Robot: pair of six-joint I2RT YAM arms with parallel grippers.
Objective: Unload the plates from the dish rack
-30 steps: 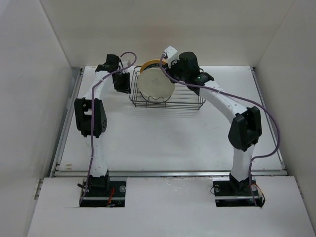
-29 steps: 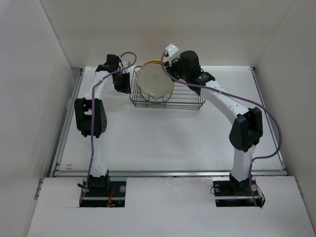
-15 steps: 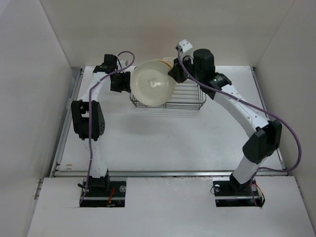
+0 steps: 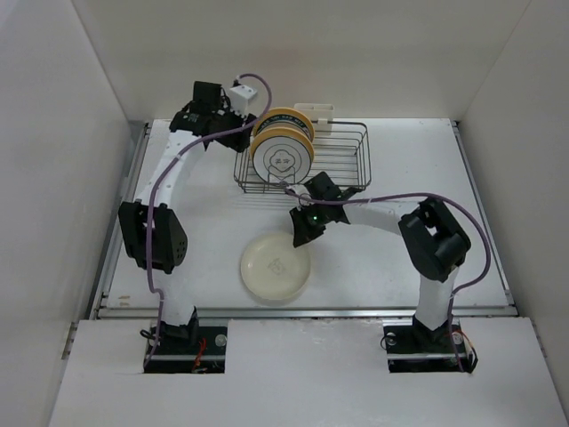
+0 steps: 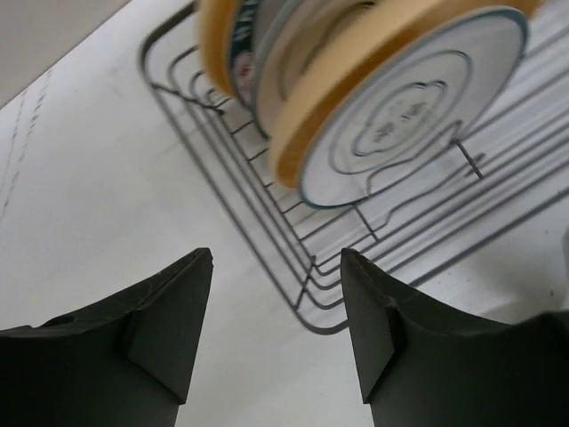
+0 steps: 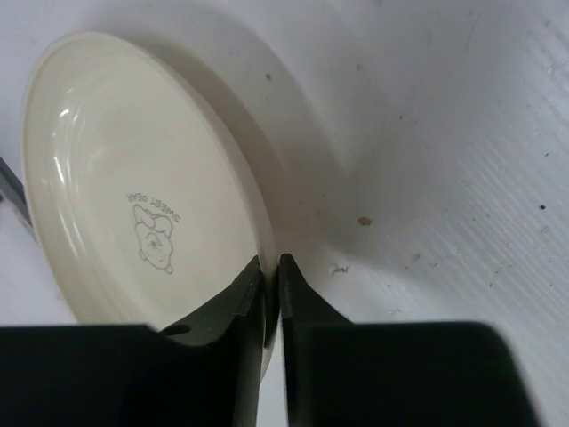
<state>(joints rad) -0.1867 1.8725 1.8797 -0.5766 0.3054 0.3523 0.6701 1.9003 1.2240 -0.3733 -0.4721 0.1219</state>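
The cream plate (image 4: 276,265) lies face up, low over the table in front of the dish rack (image 4: 342,182). My right gripper (image 4: 300,235) is shut on its far-right rim; the right wrist view shows both fingers (image 6: 247,307) pinching the plate's (image 6: 133,169) edge. Three plates still stand in the rack: a yellow-orange one (image 4: 283,158) in front showing its ringed white face, with a green-rimmed one and another behind it. My left gripper (image 4: 227,116) is open and empty above the rack's left end; its wrist view shows the rack corner (image 5: 307,298) and the front plate (image 5: 404,116).
A small white block (image 4: 320,111) sits on the rack's far side. White walls enclose the table on three sides. The right part of the rack holds no plates.
My right arm carried the cream plate out of the rack and down to the table in front. My left arm lifted and swung toward the rack's far left corner.
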